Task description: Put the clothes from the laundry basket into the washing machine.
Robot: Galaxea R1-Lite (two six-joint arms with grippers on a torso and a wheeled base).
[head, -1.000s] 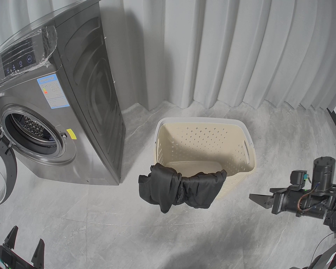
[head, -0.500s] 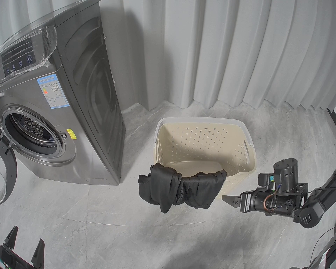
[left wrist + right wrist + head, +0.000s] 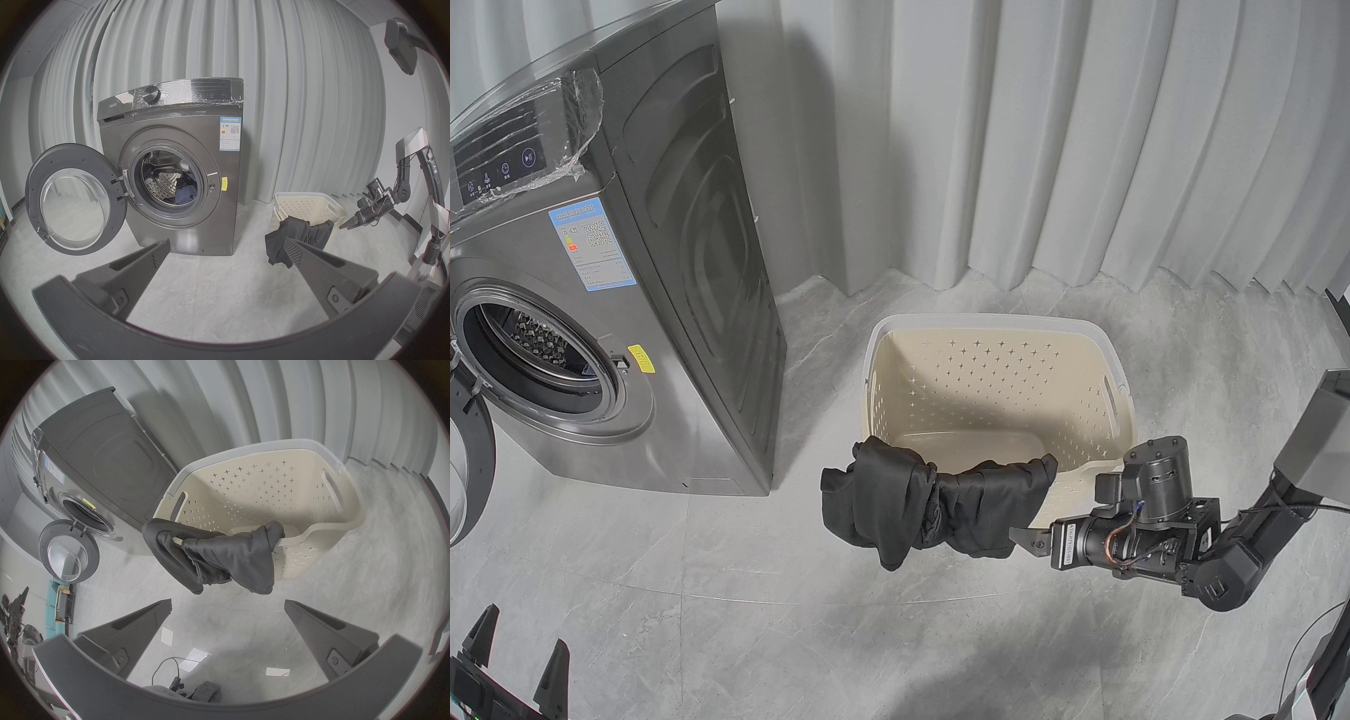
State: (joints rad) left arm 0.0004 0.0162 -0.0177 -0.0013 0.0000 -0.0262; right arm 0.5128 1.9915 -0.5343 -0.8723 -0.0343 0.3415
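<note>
Right gripper (image 3: 1024, 541) hung open beside the garment (image 3: 933, 502)
The black garment lay draped over the laundry basket's (image 3: 998, 322) near rim, just ahead of the empty jaws. A shallow pinch might have caught one fold only, letting the cloth slide to the floor (image 3: 825, 609) or tugging the basket along.

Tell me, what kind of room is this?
Probably a laundry corner, maybe a mock one: a washing machine with its door open, a laundry basket with dark clothes draped over its rim, and curtains along the wall.
</note>
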